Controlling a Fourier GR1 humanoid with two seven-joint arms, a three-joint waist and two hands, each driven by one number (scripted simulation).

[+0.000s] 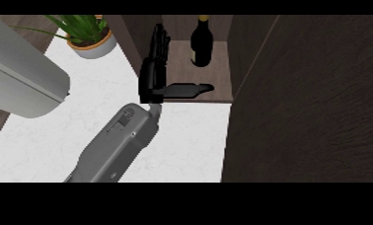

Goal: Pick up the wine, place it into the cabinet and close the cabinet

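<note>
The wine (202, 41) stands upright deep inside the cabinet (195, 78), on its shelf, with nothing holding it, so the placing looks done. One robot hand (154, 66) reaches in at the cabinet's left side, fingers straight, thumb stuck out sideways, gripping nothing and well short of the bottle. Which arm it is I can't say for sure. The dark door (299, 100) at right hangs open; closing it remains. A potted plant (87, 34) sits on the table (87, 115).

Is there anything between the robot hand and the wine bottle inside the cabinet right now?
Nothing visible. The dark glass wine bottle stands upright on the brown wooden cabinet shelf, and the black robot hand is at the shelf's left side with straight fingers, only bare shelf between them.
</note>
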